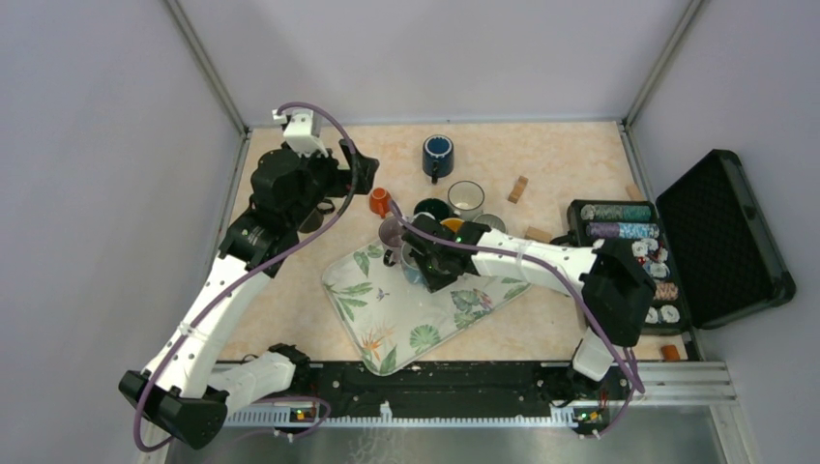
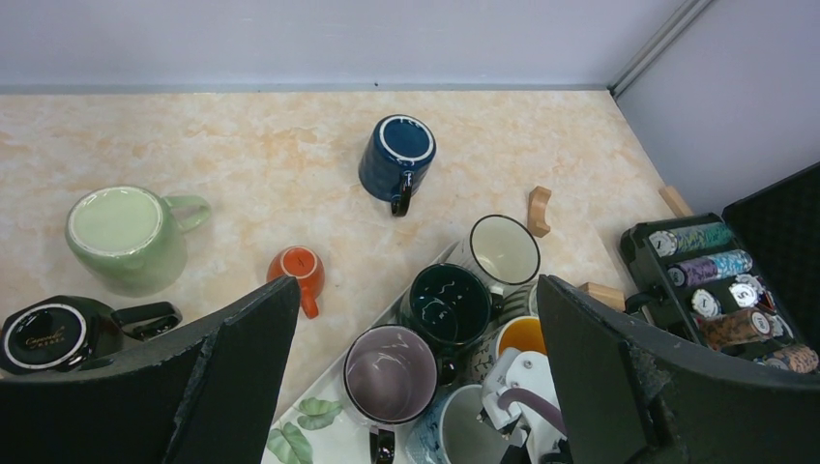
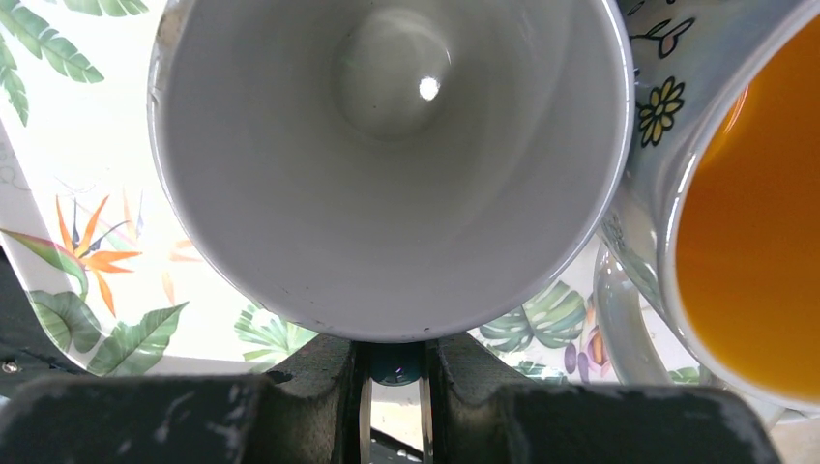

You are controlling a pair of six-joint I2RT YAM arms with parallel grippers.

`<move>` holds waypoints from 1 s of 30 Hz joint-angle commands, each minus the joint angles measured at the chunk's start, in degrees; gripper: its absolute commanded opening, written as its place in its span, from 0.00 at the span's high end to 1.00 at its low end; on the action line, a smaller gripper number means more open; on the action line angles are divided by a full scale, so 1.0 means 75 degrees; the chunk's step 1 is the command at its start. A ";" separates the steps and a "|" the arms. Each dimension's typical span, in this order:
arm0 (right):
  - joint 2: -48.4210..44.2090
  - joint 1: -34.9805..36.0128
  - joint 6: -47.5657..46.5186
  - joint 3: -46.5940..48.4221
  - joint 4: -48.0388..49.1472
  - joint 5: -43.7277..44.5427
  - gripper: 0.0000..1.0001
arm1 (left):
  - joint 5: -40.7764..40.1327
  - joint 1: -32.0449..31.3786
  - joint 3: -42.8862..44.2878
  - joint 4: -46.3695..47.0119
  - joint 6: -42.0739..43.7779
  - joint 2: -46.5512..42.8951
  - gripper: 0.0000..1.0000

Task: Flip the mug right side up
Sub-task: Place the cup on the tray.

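You are gripping the mug at the tray.
Your right fingers are clenching a blue part of the mug; it is facing mouth up, empty, beside a yellow-lined mug. Your left fingers are hanging spread wide over the worktop, holding nothing.

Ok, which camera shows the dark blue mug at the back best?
The left wrist view: the dark blue mug is large, unblocked, base and handle clear. The top external view shows it small near the back edge. The right wrist view misses it.
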 commanded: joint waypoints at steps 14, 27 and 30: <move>0.0043 0.0104 -0.0212 0.0516 0.0037 0.0221 0.75 | 0.0185 0.0039 -0.0143 0.0419 0.0073 -0.0132 0.02; -0.0624 0.0124 -0.0251 0.0654 0.0043 -0.0008 0.51 | 0.0232 0.0040 0.0030 0.0346 0.0005 -0.0055 0.02; -0.0891 0.0122 -0.0291 0.0709 0.0110 -0.0104 0.39 | 0.0162 0.0039 0.0130 0.0244 -0.0004 -0.0043 0.02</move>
